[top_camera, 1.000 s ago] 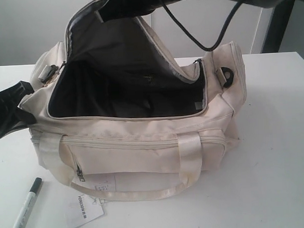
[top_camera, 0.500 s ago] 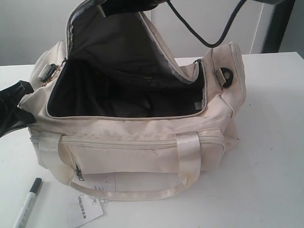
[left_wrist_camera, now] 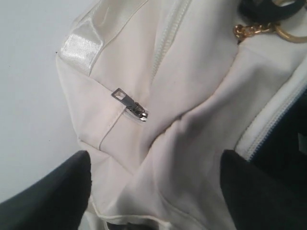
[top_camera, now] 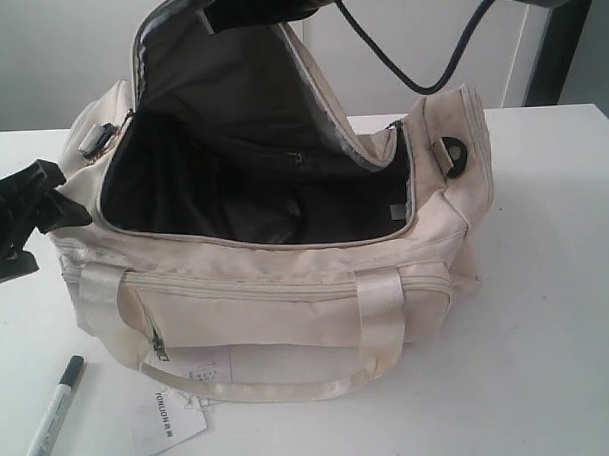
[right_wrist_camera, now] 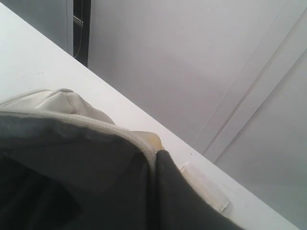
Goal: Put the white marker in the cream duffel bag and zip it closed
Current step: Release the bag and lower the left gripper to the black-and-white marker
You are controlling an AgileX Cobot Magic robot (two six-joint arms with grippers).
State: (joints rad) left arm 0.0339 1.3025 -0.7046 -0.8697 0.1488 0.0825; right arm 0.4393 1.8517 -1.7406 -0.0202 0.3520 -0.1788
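Nearest us, the white marker lies on the white table, just off the front left corner of the cream duffel bag and beside its paper tag. Neither arm touches it, so we judge the first step not yet done. Behind it the bag's main mouth gapes, showing the dark lining, and we see no marker inside. At the bag's left end the left gripper has its fingers spread wide on either side of the end panel, gripping nothing, with the side zip pull just ahead. Farthest back, the right gripper is pinched tight on the bag's top flap, holding it upright. By our reckoning what is left is to pick the marker up, drop it in, lower the flap and run the zipper shut.
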